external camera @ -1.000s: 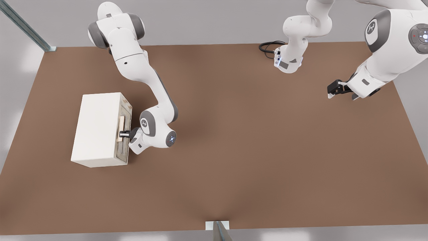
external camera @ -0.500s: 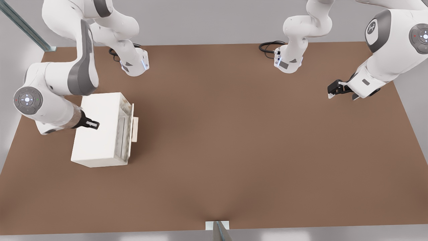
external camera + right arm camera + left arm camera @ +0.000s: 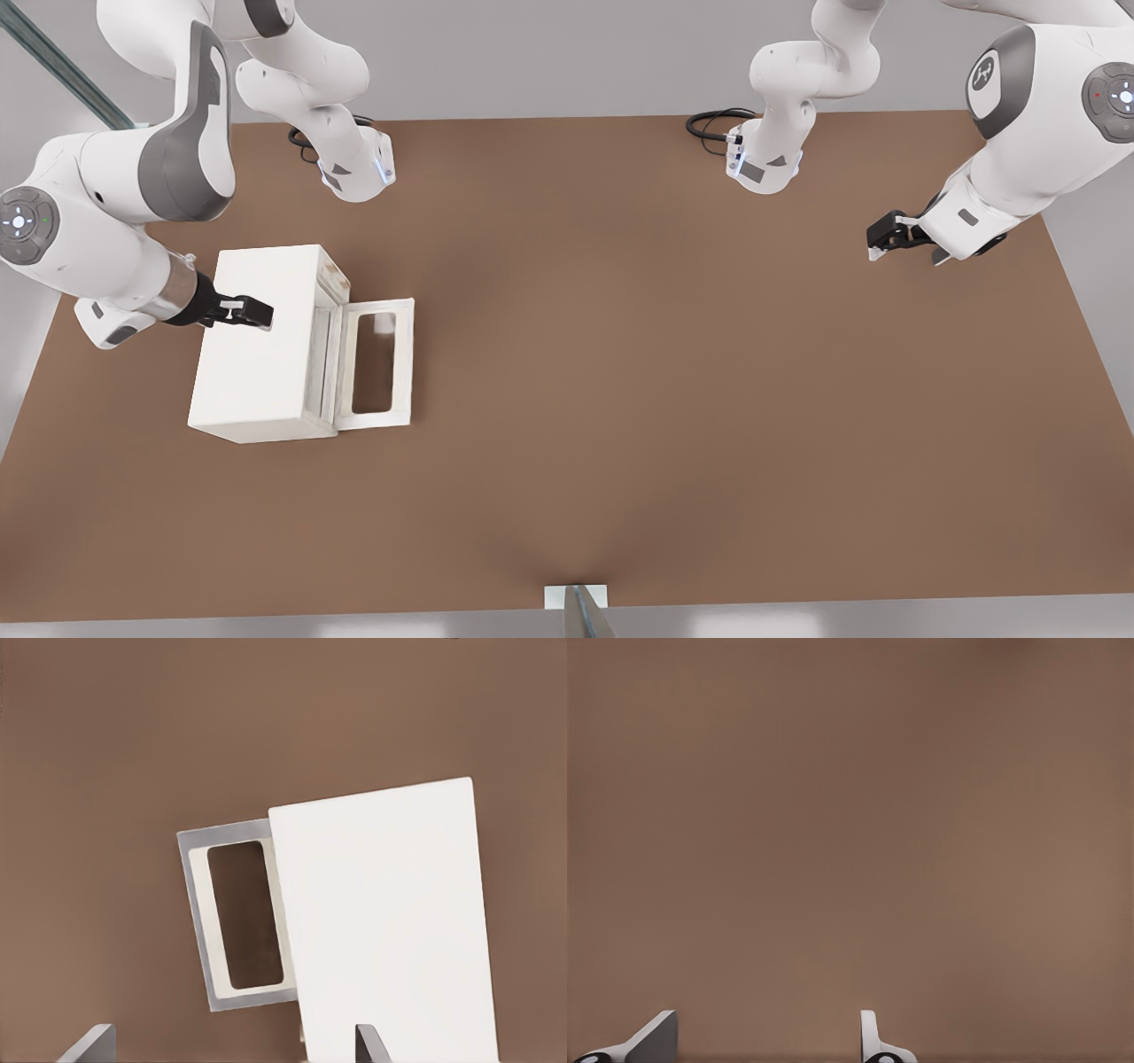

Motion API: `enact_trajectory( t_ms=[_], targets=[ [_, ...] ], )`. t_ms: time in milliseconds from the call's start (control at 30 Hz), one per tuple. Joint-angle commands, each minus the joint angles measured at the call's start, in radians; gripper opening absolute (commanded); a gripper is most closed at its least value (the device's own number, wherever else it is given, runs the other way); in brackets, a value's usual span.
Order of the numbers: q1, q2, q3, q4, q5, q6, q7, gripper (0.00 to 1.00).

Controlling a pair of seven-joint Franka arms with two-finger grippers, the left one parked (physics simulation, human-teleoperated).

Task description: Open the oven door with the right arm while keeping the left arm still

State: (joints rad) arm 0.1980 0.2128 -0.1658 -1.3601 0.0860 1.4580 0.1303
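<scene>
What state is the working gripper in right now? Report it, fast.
Gripper: open, holding nothing, above the top of the oven body, clear of the oven door, which lies folded down flat on the table.

Oven door (image 3: 376, 365): handle hidden beneath panel. Gripper (image 3: 235, 1043): only fingertips (image 3: 89, 1047) visible, cut off at 6 o'clock edge.

White arm with grey joints; black gripper (image 3: 257, 312), pale fingertips.
</scene>
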Motion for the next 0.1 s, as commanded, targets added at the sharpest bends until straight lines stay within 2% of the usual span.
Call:
enact_trajectory(
  t_ms=[0,67],
  targets=[
    [0.000,-0.001,-0.001,-0.001,0.001,0.001,-0.170,1.00],
    [0.000,-0.001,-0.001,-0.001,0.000,0.001,-0.170,1.00]
  ],
)
